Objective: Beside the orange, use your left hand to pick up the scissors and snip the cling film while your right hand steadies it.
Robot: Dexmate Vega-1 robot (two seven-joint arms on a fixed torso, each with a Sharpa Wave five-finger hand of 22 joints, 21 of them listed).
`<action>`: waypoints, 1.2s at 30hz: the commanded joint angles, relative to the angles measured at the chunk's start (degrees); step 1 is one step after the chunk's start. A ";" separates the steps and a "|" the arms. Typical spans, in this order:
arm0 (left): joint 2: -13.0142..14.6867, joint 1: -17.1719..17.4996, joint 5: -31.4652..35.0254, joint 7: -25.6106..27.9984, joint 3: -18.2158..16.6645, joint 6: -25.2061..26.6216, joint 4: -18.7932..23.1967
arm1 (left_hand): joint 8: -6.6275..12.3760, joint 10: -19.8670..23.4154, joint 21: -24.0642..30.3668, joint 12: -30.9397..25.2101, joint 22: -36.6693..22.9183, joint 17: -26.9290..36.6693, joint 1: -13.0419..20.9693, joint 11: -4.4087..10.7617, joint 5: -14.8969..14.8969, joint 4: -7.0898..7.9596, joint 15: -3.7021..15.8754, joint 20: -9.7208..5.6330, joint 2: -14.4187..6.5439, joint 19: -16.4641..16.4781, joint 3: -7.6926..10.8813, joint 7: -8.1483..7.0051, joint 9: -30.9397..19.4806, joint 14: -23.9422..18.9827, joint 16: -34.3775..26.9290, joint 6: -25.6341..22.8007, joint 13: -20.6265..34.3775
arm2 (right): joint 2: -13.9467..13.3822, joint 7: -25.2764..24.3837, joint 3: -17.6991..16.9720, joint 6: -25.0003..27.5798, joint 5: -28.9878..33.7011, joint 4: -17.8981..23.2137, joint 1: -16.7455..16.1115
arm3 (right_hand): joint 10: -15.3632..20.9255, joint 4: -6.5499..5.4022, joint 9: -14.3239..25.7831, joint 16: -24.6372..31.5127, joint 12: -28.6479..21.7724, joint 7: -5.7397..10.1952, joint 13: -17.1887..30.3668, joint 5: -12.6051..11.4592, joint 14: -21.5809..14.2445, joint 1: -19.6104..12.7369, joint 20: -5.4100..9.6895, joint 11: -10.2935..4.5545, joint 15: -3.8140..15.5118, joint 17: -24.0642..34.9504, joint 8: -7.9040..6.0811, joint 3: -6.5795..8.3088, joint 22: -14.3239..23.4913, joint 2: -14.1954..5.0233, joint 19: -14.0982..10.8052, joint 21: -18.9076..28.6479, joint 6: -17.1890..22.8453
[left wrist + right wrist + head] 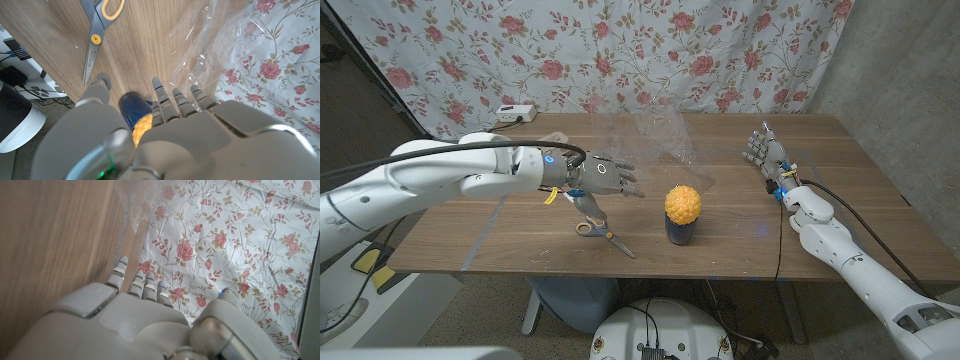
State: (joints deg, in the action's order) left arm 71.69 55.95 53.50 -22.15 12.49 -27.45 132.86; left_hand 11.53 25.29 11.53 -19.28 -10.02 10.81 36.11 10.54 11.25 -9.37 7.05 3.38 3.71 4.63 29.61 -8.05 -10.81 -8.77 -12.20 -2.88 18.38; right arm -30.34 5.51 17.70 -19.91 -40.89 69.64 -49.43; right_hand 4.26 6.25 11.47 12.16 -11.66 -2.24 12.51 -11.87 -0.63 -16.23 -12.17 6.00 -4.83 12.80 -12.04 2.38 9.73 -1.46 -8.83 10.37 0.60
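Yellow-handled scissors (601, 234) lie flat on the wooden table (840, 150) near its front edge, their long axis running diagonally: the handles sit toward my left arm's side and the closed blades point toward the front edge and the orange's side. The orange (683, 203) sits on a dark blue cup (680, 231) just beside the blade tips, not touching them. I have my left hand (604, 178) above the table, just behind the scissors' handles, fingers spread and holding nothing. The cling film (665, 135) stands crumpled and clear at the middle rear of the table, well apart from the scissors. My right hand (762, 152) is over the right part of the table, fingers extended and empty, away from the film.
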 commanded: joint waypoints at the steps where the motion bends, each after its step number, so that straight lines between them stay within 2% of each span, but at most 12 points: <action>1: 2.62 7.22 2.00 6.21 -5.70 0.30 -1.26 | 0.40 0.94 0.48 -0.70 -0.34 0.34 -0.15 0.08 0.24 0.48 -0.16 0.09 0.66 0.72 0.11 -0.19 -0.11 -0.71 -0.20 -0.71 0.41 | 0.12 0.19 -0.18 -0.32 -0.32 -0.56 -0.28 | -0.13 0.28 0.16 0.25 -0.25 -0.02 0.11 0.11 0.28 -0.84 -0.18 -0.36 -0.03 0.01 0.11 0.01 0.23 -0.01 0.15 0.18 -0.06; 10: 3.51 9.64 1.66 5.31 -7.44 1.02 -1.15 | 0.25 1.00 0.45 -1.23 -0.39 0.41 -0.40 0.01 0.31 0.66 -0.21 0.19 0.63 0.78 0.15 -0.21 -0.12 -0.79 0.02 -0.78 0.84 | 1.04 1.23 0.33 -0.51 -0.31 -2.81 1.22 | -0.11 0.30 0.16 0.26 -0.27 -0.05 0.09 0.15 0.32 -0.86 -0.17 -0.42 -0.03 0.01 0.11 0.00 0.23 -0.03 0.29 0.19 -0.05; 11: 3.54 9.84 1.53 5.27 -7.59 1.06 -1.22 | 0.18 0.85 0.42 -1.52 -0.42 0.46 0.76 0.00 0.56 0.53 -0.25 0.14 -0.92 0.80 1.21 -0.19 -0.14 -0.82 0.16 -0.80 1.13 | 1.16 1.57 0.44 -0.78 -0.21 -3.29 1.48 | -0.12 0.30 0.16 0.26 -0.26 -0.04 0.08 0.15 0.32 -0.86 -0.17 -0.45 -0.06 0.01 0.11 0.01 0.23 -0.03 0.31 0.19 -0.05; 13: 3.46 10.01 1.11 4.76 -7.68 1.31 -1.33 | 0.05 0.43 0.31 -1.74 -0.42 0.45 2.38 0.07 0.48 0.04 -0.28 0.18 -2.20 0.62 2.43 -0.38 -0.15 -0.63 0.44 -0.65 1.45 | 1.41 1.77 0.52 -0.95 -0.20 -3.83 1.81 | -0.12 0.30 0.16 0.26 -0.27 -0.03 0.08 0.16 0.35 -0.87 -0.17 -0.42 -0.06 0.01 0.12 0.01 0.23 -0.04 0.33 0.19 -0.06; 17: 3.33 11.40 1.95 6.00 -8.47 1.63 -1.69 | -0.02 0.02 0.25 -1.90 -0.42 0.46 3.68 -0.05 0.56 -0.35 -0.34 0.23 -3.01 0.53 3.43 -0.25 -0.15 -0.52 0.62 -0.56 1.70 | 1.73 2.21 0.66 -1.18 -0.20 -4.75 2.30 | -0.13 0.30 0.16 0.27 -0.27 -0.02 0.07 0.18 0.35 -0.87 -0.17 -0.48 -0.06 0.01 0.13 0.00 0.23 -0.05 0.39 0.19 -0.08; 22: 2.79 13.90 2.40 8.04 -10.12 2.35 -2.66 | 0.01 0.56 0.22 -2.45 -0.43 0.47 4.31 -0.43 0.53 -0.51 -0.48 0.67 -3.05 0.48 3.95 -0.20 -0.14 -1.10 0.52 -0.81 1.95 | 1.99 2.38 0.56 -1.35 -0.40 -5.47 2.47 | -0.14 0.31 0.16 0.28 -0.27 -0.04 0.06 0.19 0.36 -0.88 -0.17 -0.42 -0.08 0.02 0.12 0.01 0.23 -0.07 0.45 0.20 -0.05; 33: 3.41 13.69 4.20 8.72 -9.63 1.58 -3.06 | -0.05 0.24 0.17 -2.79 -0.47 0.56 3.73 -0.74 0.02 -0.20 -1.04 0.99 -2.09 0.36 3.77 0.06 -0.10 -0.87 0.75 -1.04 2.27 | 2.23 2.68 0.48 -1.67 -0.50 -6.49 2.76 | -0.12 0.33 0.15 0.30 -0.29 -0.04 0.03 0.23 0.38 -0.91 -0.16 -0.36 -0.10 0.02 0.16 0.02 0.23 -0.12 0.59 0.21 -0.11; 36: 3.52 13.93 5.11 9.13 -9.54 1.71 -2.99 | -0.24 0.03 0.14 -2.96 -0.49 0.64 2.76 -0.62 -0.45 0.20 -1.13 1.01 -1.31 0.25 3.24 0.27 -0.09 -0.72 0.81 -0.73 2.45 | 2.35 2.73 0.47 -1.82 -0.53 -6.56 2.82 | -0.10 0.34 0.15 0.30 -0.30 -0.03 0.02 0.24 0.39 -0.94 -0.16 -0.44 -0.07 0.02 0.15 0.03 0.23 -0.15 0.63 0.22 -0.09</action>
State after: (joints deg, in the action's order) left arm 74.83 69.07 56.73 -14.15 3.06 -25.67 130.20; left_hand 11.53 25.15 11.53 -21.85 -10.27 11.27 39.31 10.03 11.02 -9.75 6.23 4.01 1.55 4.81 33.15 -8.09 -10.80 -9.51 -11.36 -3.79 20.58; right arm -28.36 7.88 18.15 -21.32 -41.33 63.95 -47.01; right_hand 3.95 6.24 11.48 12.16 -11.65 -2.25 12.52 -11.65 -0.63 -16.46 -12.39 5.70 -4.83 12.80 -12.04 2.38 9.73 -1.68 -8.63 10.37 0.60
